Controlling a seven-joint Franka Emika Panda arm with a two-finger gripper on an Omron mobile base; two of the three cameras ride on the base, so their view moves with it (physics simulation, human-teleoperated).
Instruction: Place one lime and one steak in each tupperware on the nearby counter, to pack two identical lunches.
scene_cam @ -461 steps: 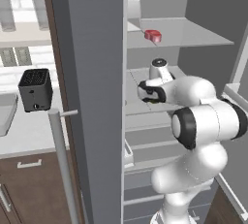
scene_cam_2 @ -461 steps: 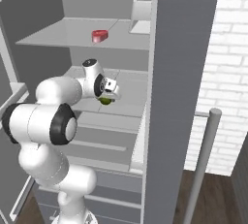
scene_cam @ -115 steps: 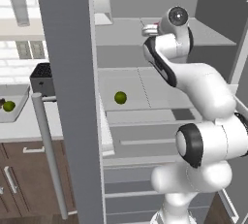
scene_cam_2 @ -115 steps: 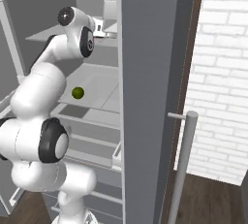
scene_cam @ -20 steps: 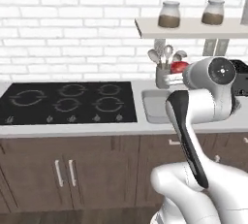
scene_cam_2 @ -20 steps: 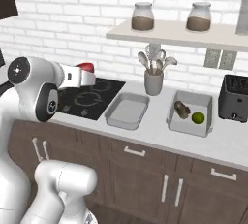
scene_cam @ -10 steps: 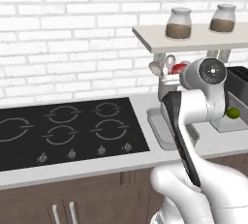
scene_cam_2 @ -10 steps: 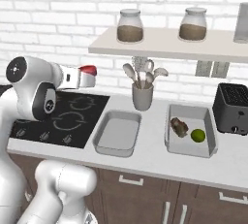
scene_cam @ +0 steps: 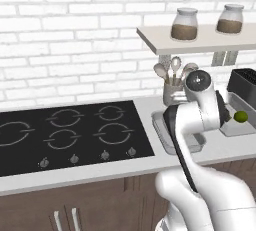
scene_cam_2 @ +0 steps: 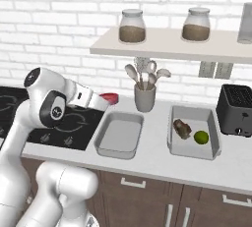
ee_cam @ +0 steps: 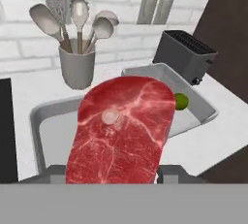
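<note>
Left base view: the white arm rises from the lower right and bends over the long pale grey-white counter [scene_cam: 100, 167]. Behind its elbow sits 1 shallow grey rectangular tupperware tray [scene_cam: 161, 127], partly hidden. Farther right, a small round bright-green lime [scene_cam: 241, 116] lies in the second grey tray [scene_cam: 225, 128], beside the black toaster [scene_cam: 243, 86]. A grey utensil cup [scene_cam: 171, 92] stands against the brick wall.

Right base view: the two-finger gripper [scene_cam_2: 107, 101] is clenched on the red-pink steak [scene_cam_2: 110, 98], held in the air just beyond the left rim of the nearer, empty tray [scene_cam_2: 118, 134]. That tray lies below and to the right of the gripper, its long axis running from the counter's front edge toward the wall. The far tray [scene_cam_2: 192, 130] already carries 1 dark brown lumpy steak [scene_cam_2: 181, 128] and 1 lime [scene_cam_2: 201, 137], touching or nearly so.

Hand view: the red-pink steak [ee_cam: 122, 130] stands large in front, grasped from below, its long axis running up and slightly right. The empty tray [ee_cam: 46, 126] spreads behind and beneath it; the utensil cup [ee_cam: 76, 66] stands beyond, and the lime [ee_cam: 180, 102] peeks past the steak's right edge.

My judgement: the coming move is a short carry rightward and down, so the steak clears the near rim and lands inside the empty tray.
</note>
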